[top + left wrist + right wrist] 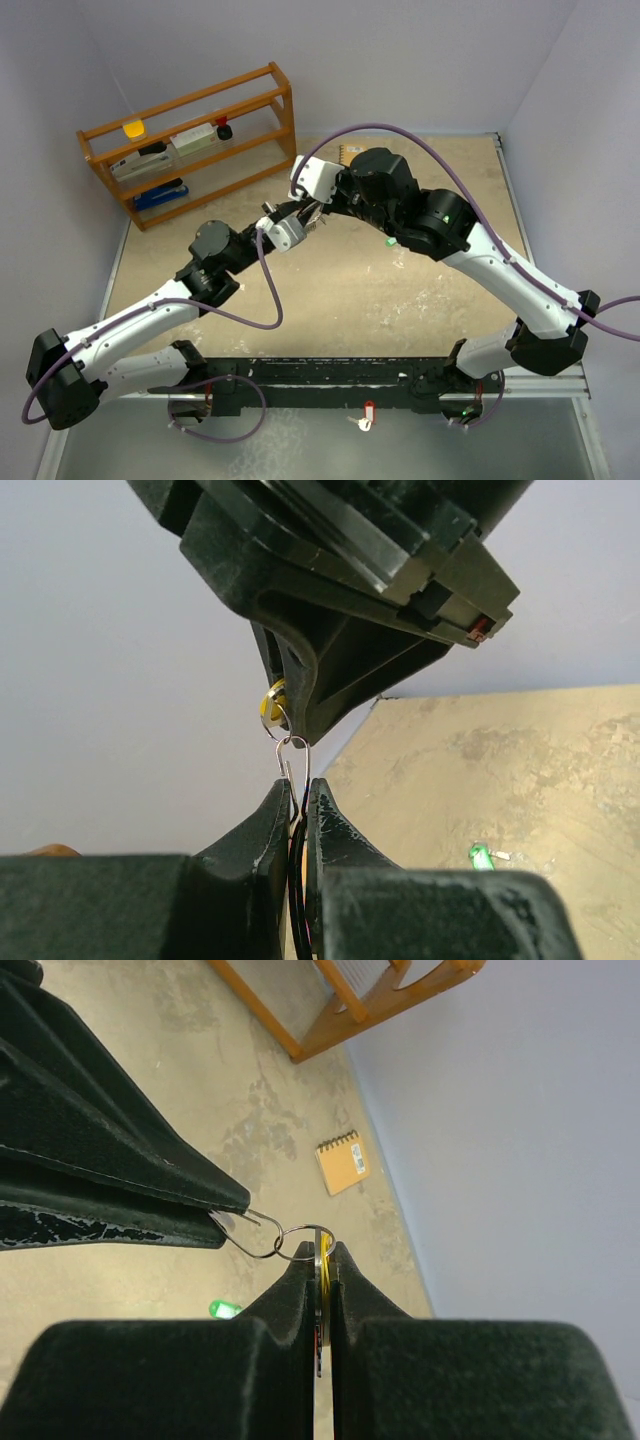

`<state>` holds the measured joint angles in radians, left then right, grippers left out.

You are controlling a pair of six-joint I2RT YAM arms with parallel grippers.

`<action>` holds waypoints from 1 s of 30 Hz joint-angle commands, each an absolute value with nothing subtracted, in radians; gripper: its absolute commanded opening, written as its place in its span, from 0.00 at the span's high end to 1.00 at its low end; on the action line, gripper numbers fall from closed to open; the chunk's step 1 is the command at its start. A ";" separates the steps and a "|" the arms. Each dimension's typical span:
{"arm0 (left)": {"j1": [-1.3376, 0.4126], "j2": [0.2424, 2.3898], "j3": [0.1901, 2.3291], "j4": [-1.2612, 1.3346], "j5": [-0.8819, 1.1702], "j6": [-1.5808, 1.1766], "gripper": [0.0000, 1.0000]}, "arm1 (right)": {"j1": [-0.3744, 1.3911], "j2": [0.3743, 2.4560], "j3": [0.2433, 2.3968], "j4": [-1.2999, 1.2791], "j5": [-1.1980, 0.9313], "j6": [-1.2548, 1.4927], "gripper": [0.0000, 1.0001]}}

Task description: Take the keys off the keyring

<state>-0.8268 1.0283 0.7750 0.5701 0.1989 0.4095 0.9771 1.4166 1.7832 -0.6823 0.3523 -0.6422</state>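
Left end effector (pixel 298 790) pinched the keyring (pixel 265 1240) taut | right end effector (pixel 325 1252), just beside keyring, clamped the brass-gold key (pixel 270 705), seemingly to work it off | green key (pixel 224 1308) lay on bench (pixel 150 1090) below keyring.

Non-task items: wooden rack (pixel 178 100), tan spiral notebook (pixel 342 1161), red-and-white tag (pixel 368 413), table (pixel 380 310).
The rack stands at the far left of the table, set at an angle; it holds a yellow item (pixel 133 128), a white box (pixel 195 138) and a blue item (pixel 160 193). The notebook lies flat near the far wall, right of the rack and apart from it. The tag lies on the grey strip (pixel 300 450) at the near edge. The tan table surface carries white scuff marks.
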 commanded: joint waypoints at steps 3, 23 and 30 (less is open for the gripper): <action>-0.828 1.034 0.817 0.386 0.322 0.450 1.00 | 0.960 1.394 1.868 -0.622 0.395 -0.667 1.00; -0.828 1.085 0.891 0.360 0.565 0.452 1.00 | 0.960 1.451 1.897 -0.784 0.152 -0.669 1.00; -0.828 1.046 0.893 0.379 0.704 0.433 1.00 | 0.960 1.469 1.899 -0.810 0.094 -0.668 1.00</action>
<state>-0.8047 1.0725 0.8532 0.3634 0.4782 0.4553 0.9478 1.4521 1.8515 -0.9276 0.1963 -0.6632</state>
